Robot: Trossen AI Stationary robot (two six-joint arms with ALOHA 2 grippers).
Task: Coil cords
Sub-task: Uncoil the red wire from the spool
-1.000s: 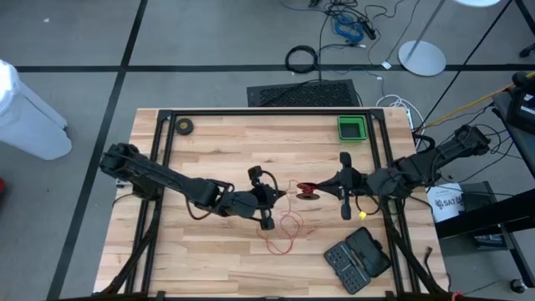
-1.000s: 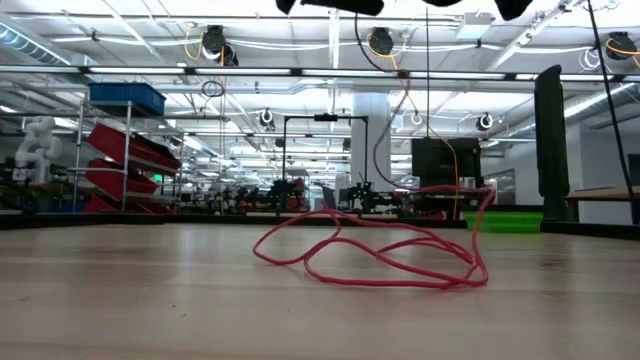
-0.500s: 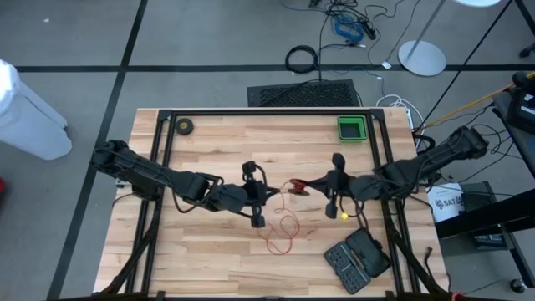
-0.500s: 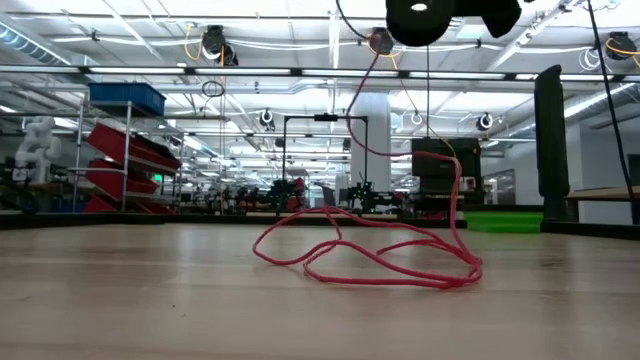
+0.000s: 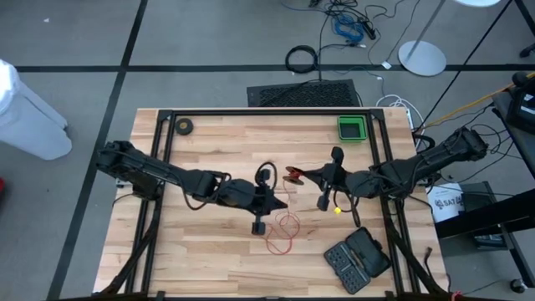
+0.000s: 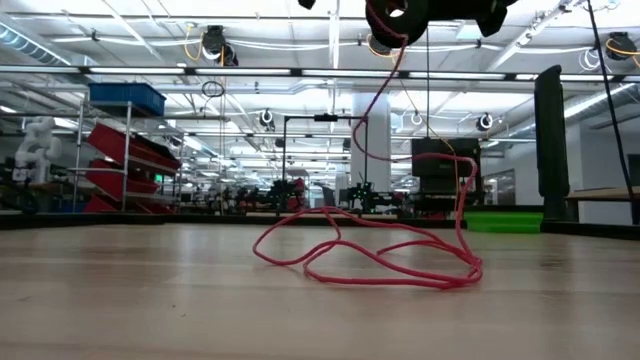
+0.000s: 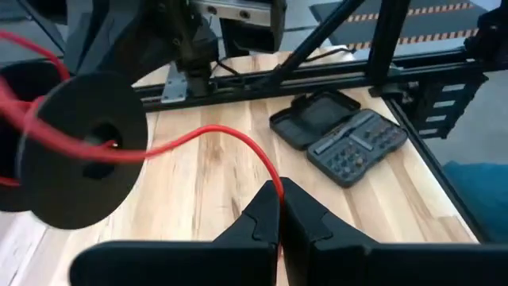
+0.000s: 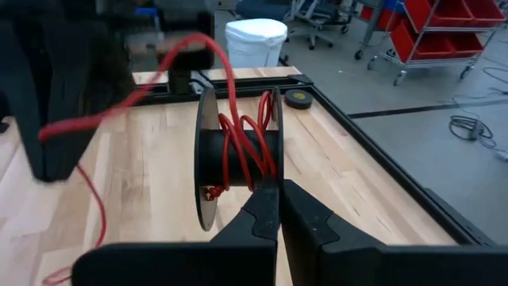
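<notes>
The thin red cord lies in loose loops [image 5: 284, 234] [image 6: 370, 255] on the wooden table, near the middle. One strand [image 6: 365, 120] rises from the loops to the small black reel [image 5: 294, 176] [image 8: 238, 155], which hangs above the table with several turns of cord on its core. My right gripper [image 5: 306, 176] [image 8: 279, 195] is shut on the reel, coming from the table's right. My left gripper [image 5: 282, 204] [image 7: 279, 208] is shut on the cord just near and left of the reel. The reel [image 7: 79, 159] also shows in the left wrist view. My left gripper pinches a single strand of the red cord [image 7: 274, 184] between its two fingertips, coming from the table's left and slanting slightly down. The strand curves from the fingertips across to the reel, clear of the table and slack. My right gripper pinches the rim of one of the reel's flanges [image 8: 275, 176] between its two fingers, coming nearly level from the table's right. The reel is lifted clear of the table, its flanges upright and its axis lying across the fingers.
A black case of bits [image 5: 358, 257] lies open near the right front corner. A green bin [image 5: 352, 128] stands at the far right and a black tape roll [image 5: 184, 126] at the far left. Black frame rails [image 5: 163, 142] run along the table's sides.
My right gripper has carried the reel toward the table's left and a little toward its far edge. My left gripper has turned at the wrist while staying shut on the cord. The strand rising from the loops to the reel has shifted; the loops on the table have stayed.
</notes>
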